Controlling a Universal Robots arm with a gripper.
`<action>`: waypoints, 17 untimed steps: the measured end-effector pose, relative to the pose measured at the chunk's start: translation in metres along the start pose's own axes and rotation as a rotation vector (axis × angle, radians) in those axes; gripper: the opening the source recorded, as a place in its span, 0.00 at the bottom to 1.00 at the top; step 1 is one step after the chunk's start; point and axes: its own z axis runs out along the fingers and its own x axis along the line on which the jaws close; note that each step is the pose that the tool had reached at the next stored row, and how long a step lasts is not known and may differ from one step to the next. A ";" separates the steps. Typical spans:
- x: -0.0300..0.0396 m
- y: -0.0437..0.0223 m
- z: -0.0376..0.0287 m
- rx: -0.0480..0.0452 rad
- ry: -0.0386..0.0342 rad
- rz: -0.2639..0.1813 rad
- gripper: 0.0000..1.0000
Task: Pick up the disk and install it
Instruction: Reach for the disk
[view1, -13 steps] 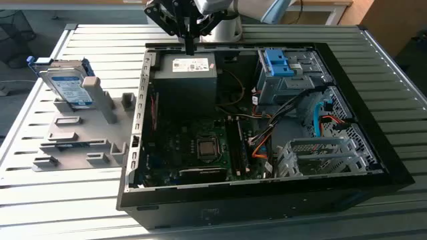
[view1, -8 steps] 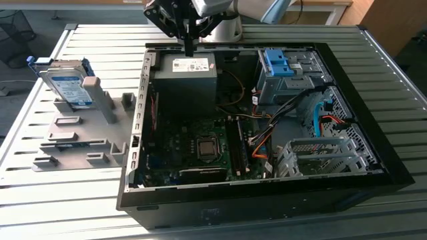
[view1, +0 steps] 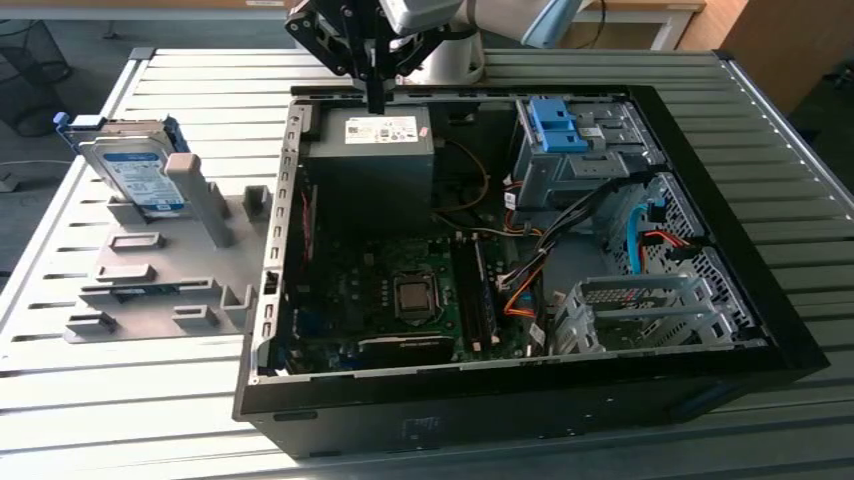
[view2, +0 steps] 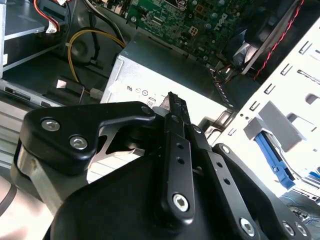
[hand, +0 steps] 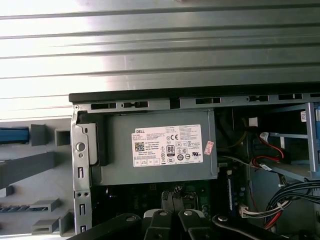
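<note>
One gripper: the gripper (view1: 378, 105) hangs over the power supply (view1: 380, 150) at the far edge of the open computer case (view1: 787, 350) — fingers pressed together, holding nothing.
Disk: the disk (view1: 134, 170) stands on edge in the grey holder (view1: 167, 285), near the far corner of the table (view1: 80, 400) on the exterior view's left, well apart from the gripper.
Risk at the pick: fingers that meet the disk while pressed together would likely strike its top edge and tip it in its slot.
Risk on the way: the case wall stands between holder and bay, so a low carry could clip it.
Risk at the bay: loose cables (view1: 534, 265) lie beside the drive cage (view1: 567, 150) — a tilted disk could snag them or jam.
</note>
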 end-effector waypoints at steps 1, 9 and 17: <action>0.0001 0.0000 0.0000 0.0000 0.0000 0.000 0.11; 0.0027 -0.0002 0.0002 0.0000 0.0000 0.000 0.11; 0.0182 -0.0015 0.0032 0.0000 0.0000 0.000 0.11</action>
